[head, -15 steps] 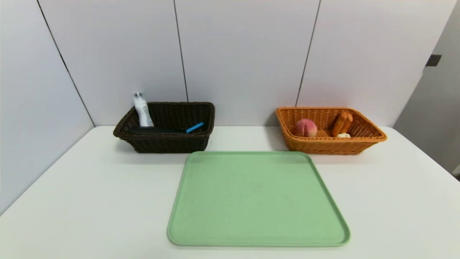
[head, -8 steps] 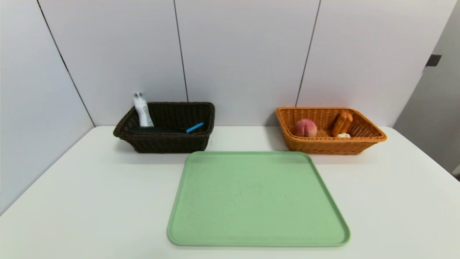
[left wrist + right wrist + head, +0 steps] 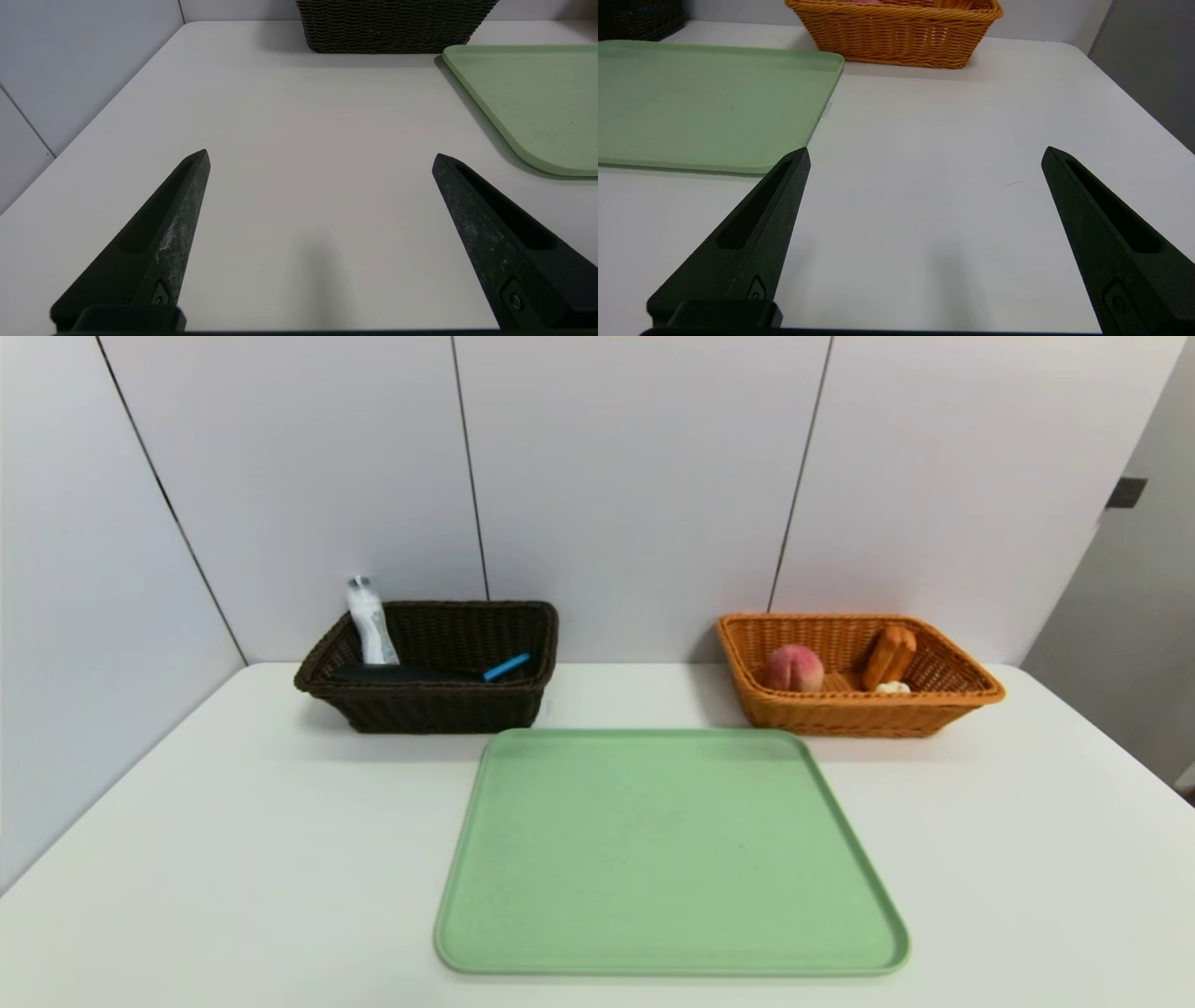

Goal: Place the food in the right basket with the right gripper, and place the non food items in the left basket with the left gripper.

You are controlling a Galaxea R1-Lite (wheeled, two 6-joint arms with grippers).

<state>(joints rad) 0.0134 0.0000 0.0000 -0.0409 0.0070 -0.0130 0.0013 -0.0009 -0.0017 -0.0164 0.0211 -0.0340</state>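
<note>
Nearest you, your 2 grippers sit low over the table (image 3: 233, 859), on either side of the green tray (image 3: 672, 849) and outside the head view: the left gripper (image 3: 321, 154) is off the tray's left side, its fingers spread wide around nothing, and the right gripper (image 3: 927, 149) is off the tray's right side, spread just as wide and equally without a load. Beyond the tray's far left corner you have the dark basket (image 3: 439, 709), with a blue stick-like item (image 3: 506, 667) in its right part, a long black item (image 3: 401, 675) lying low along its front, and a white tube (image 3: 372, 625) leaning up at its left end, its top above the rim. Beyond the tray's far right corner is the orange basket (image 3: 840, 717), holding a peach (image 3: 794, 668) in its left part, with a small white piece (image 3: 892, 688) half hidden by the front rim and a brown bread-like piece (image 3: 890, 656) leaning behind it. Nothing has visibly shifted in your last 3 head pictures; both baskets and their 6 items lie as they did, which suggests the sorting is finished, 3 non-food items left and 3 foods right. Your next move is probably just to hold both arms back; the tube looks the likeliest to tip if its basket were bumped.
</note>
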